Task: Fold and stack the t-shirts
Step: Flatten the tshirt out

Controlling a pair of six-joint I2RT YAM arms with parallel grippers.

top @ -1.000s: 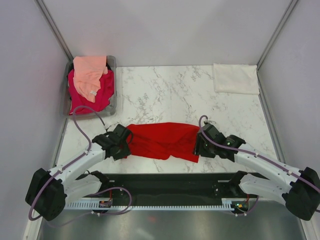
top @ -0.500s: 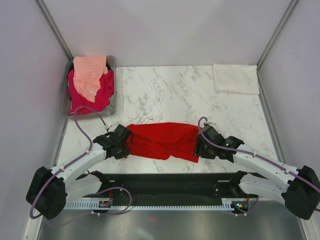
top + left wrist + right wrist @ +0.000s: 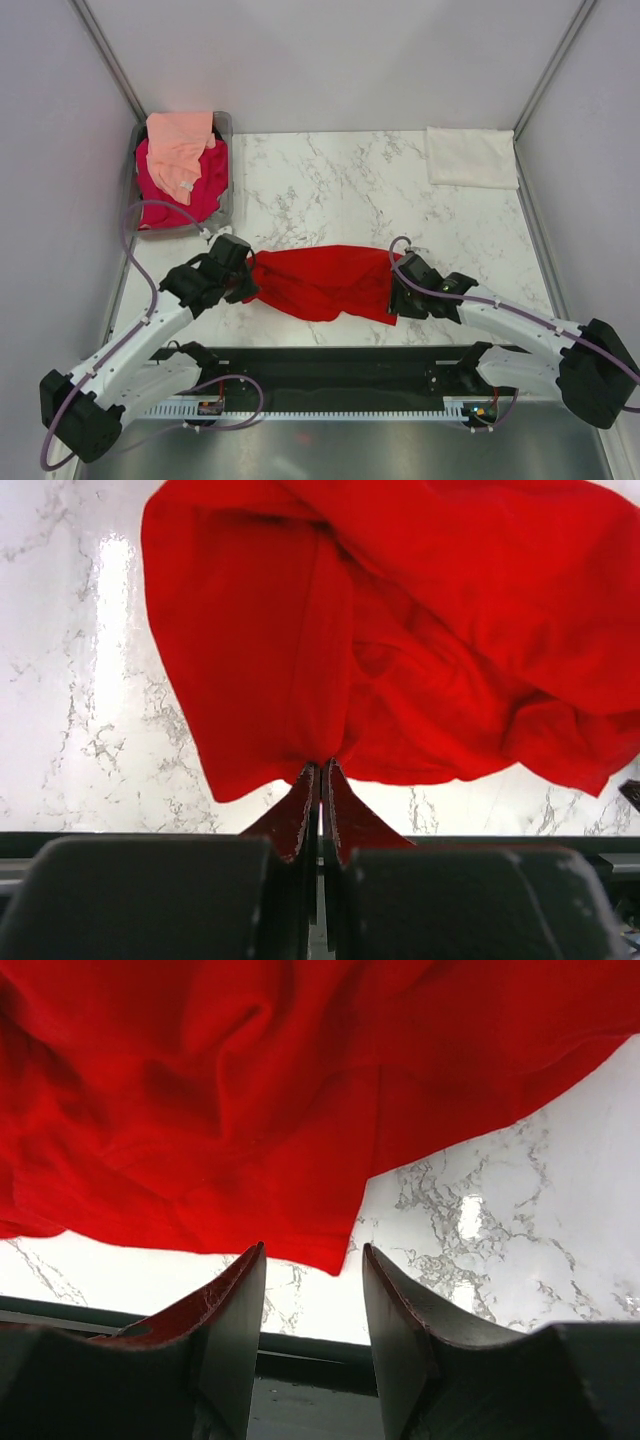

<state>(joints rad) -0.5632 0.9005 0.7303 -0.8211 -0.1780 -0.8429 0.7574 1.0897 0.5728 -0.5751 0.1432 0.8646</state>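
So the red tee [image 3: 325,282] lies bunched near the middle of the table [image 3: 340,190], looks like the flattening step. The left gripper [image 3: 321,772] is clamped on its left edge, while the right gripper [image 3: 312,1252] is half open at the right hem corner. I'd guess it needs to pinch there next.

A t-shirt [image 3: 325,280] lies near-centre on the tabletop [image 3: 340,190]; a t-shirt pile [image 3: 180,170] fills the far-left bin [image 3: 228,135]; a folded t-shirt [image 3: 470,157] lies far right.
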